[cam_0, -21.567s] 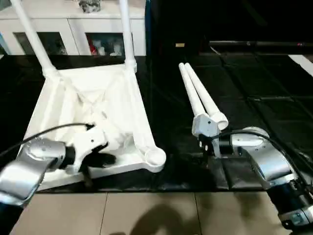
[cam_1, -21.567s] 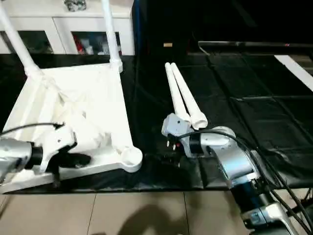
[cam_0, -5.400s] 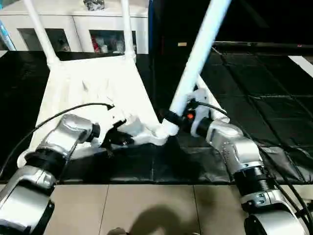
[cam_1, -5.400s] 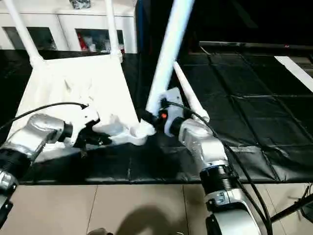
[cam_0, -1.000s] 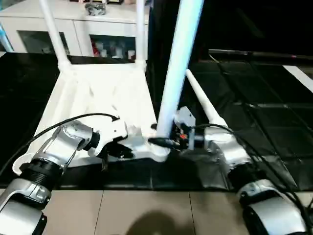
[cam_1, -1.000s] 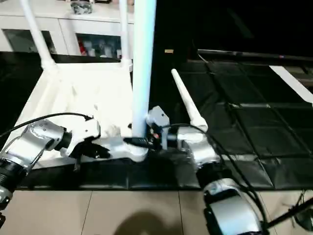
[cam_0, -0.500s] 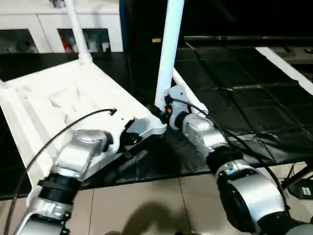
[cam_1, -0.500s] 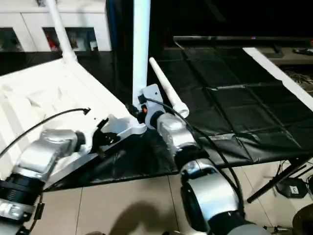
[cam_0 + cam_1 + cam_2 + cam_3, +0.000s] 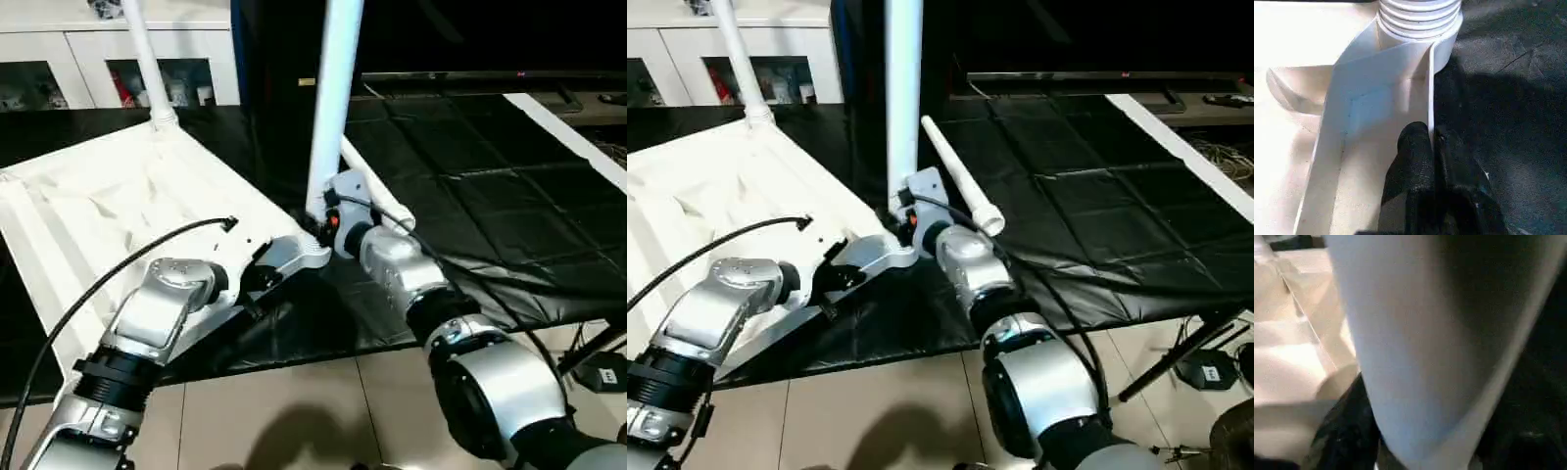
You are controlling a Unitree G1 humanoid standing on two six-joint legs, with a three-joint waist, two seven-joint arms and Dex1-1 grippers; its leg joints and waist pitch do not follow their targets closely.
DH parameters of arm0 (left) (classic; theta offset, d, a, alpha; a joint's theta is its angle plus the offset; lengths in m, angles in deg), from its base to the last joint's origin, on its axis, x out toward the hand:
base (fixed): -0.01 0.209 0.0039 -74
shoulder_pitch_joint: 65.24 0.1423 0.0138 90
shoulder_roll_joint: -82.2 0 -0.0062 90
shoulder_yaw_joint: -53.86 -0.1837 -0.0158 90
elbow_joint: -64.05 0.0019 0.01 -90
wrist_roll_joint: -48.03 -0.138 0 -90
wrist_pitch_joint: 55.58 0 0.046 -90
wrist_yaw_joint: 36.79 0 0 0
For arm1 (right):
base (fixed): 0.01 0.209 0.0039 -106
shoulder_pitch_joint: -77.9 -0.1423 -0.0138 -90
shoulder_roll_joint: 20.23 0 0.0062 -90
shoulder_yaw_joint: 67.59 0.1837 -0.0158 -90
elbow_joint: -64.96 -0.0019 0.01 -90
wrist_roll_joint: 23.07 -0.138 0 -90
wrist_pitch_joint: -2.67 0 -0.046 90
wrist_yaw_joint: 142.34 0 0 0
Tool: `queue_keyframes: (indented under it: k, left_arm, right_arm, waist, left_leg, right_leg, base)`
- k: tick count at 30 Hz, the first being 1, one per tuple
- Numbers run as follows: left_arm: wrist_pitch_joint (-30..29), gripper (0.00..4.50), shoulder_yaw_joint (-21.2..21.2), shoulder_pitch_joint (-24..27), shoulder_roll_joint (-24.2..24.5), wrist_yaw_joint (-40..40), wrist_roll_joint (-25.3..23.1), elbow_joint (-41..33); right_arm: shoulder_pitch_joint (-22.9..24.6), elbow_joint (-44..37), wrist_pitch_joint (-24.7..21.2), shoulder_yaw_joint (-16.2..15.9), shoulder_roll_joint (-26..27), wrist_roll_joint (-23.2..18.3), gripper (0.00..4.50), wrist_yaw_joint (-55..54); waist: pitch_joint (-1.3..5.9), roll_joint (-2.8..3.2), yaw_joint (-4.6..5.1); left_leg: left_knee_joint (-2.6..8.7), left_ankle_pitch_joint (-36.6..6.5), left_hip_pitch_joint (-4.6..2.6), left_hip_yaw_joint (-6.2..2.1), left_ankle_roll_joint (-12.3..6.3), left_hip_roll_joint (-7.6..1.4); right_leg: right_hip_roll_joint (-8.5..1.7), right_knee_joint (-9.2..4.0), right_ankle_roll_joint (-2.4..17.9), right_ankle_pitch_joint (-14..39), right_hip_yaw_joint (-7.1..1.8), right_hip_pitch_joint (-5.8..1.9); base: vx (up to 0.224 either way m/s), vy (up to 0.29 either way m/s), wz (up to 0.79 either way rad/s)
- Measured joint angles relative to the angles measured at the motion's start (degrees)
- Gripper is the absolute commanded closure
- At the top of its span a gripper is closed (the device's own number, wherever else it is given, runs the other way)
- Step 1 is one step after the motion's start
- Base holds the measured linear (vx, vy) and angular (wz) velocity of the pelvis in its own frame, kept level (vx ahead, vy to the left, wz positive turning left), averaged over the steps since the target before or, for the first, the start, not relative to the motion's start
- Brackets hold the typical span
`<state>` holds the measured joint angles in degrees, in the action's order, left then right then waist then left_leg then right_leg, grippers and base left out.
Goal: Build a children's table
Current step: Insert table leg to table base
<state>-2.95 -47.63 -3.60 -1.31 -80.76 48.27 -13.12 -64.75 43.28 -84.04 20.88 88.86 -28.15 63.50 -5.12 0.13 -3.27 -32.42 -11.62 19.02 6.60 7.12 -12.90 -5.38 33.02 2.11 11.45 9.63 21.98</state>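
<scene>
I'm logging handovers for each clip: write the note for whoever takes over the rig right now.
Left pincer: shut on the rim of the table top, beside the near corner socket.
Right pincer: gripping the base of the upright leg at that socket.
Done: both far legs stand in their sockets.
Left: confirm the near leg is seated, then fit the spare leg lying on the black mat.

Setting: an indoor room resembling a living area used for robot testing. A white cabinet (image 9: 108,69) with glass doors stands against the far wall; small items sit on its shelves. The floor is beige tile (image 9: 294,411), below a table covered by a black quilted mat (image 9: 1087,206). Cables (image 9: 1215,152) and a black stand base (image 9: 1205,370) lie beyond the mat's right edge.
</scene>
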Motion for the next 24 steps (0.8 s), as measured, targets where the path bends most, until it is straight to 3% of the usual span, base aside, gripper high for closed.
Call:
queue_keyframes:
  k: [7, 11, 12, 17, 24]
  left_arm:
    - [4.3, 4.50, -0.3, -2.9, 1.4, -0.4, -0.6, 5.5]
    - [6.4, 4.50, -0.8, -4.7, 1.9, 0.0, -1.4, 7.7]
    - [7.5, 4.50, -0.9, -5.4, 1.9, -0.3, -1.4, 8.5]
    - [12.4, 4.50, -1.3, -6.7, 2.9, -2.7, -1.7, 11.0]
    - [17.8, 4.50, -3.8, -6.9, 7.0, -10.8, -1.7, 13.3]
  right_arm:
    - [4.2, 0.3, 2.7, -0.1, -1.6, 0.3, 1.02, 3.9]
    - [7.6, -0.5, 3.5, -0.1, -3.0, 0.3, 0.70, 8.3]
    - [9.0, -1.0, 3.9, -0.1, -3.8, 0.2, 0.58, 10.0]
    - [13.2, -8.2, 4.6, 0.0, -8.0, -1.0, 0.10, 15.1]
    - [17.5, -19.0, 3.4, 0.7, -12.3, -3.9, 0.03, 23.7]
  waist:
    - [-0.01, 0.14, -0.42]
    - [0.10, 0.39, -0.35]
    - [0.17, 0.53, -0.49]
    - [0.43, 1.02, -1.21]
    - [0.47, 1.26, -2.21]
  left_leg:
    - [0.05, 0.1, 0.01, 0.28, 0.05, 0.00]
    - [-0.07, 0.4, 0.20, 0.46, 0.40, -0.01]
    - [-0.13, 0.6, 0.55, 0.47, 0.55, -0.02]
    - [-0.38, 0.9, 1.58, 0.47, 0.08, -0.08]
    - [-0.94, 0.8, 1.41, 0.63, 0.01, -0.30]
  right_leg:
    - [0.08, 0.13, 0.2, -1.1, -0.52, 0.13]
    - [0.16, 0.28, 0.2, -2.6, -0.89, 0.57]
    - [0.18, 0.60, 0.5, -2.7, -0.93, 0.98]
    - [0.19, 1.56, 0.8, -2.1, -0.98, 2.20]
    - [0.19, 2.03, 0.8, -1.9, -1.02, 2.06]
  base:
    - [0.000, 0.000, 0.00]
    - [0.013, -0.001, -0.01]
    - [0.071, -0.002, 0.00]
    - [0.048, -0.003, -0.01]
    - [0.000, 0.000, 0.00]
